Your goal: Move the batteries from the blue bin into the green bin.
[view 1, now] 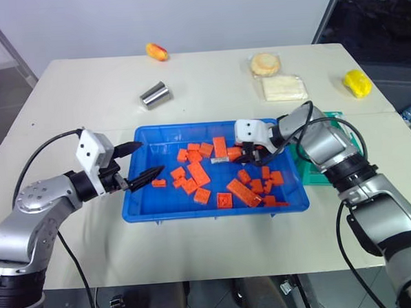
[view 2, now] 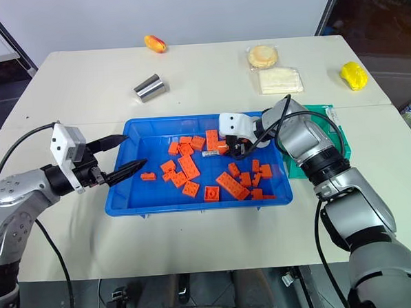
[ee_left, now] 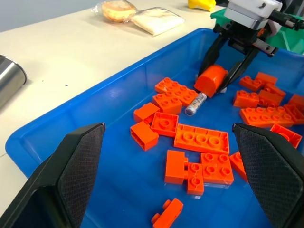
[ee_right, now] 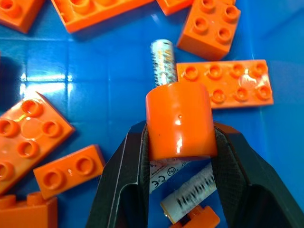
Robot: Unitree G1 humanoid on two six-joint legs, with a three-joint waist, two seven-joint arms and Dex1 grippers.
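Observation:
The blue bin (view 1: 136,206) lies mid-table, strewn with orange blocks (view 1: 198,174). My right gripper (view 1: 245,154) reaches down into its far right part, its fingers (ee_right: 118,190) open on either side of a rounded orange block (ee_right: 179,121). A silvery battery (ee_right: 161,59) lies just beyond that block, partly under it, and two more batteries (ee_right: 192,192) lie beneath the gripper. The same battery (ee_left: 195,103) appears in the left wrist view. The green bin (view 2: 320,113) stands right of the blue bin, partly behind my right arm. My left gripper (view 1: 152,157) hovers open and empty over the bin's left end.
Toward the back of the table lie a shiny metal can (view 1: 155,95), a yellow-red fruit (view 1: 157,52), a round wrapped pastry (view 1: 265,64), a white packet (view 1: 283,88) and a yellow object (view 1: 357,82). Bare tabletop lies in front of the blue bin.

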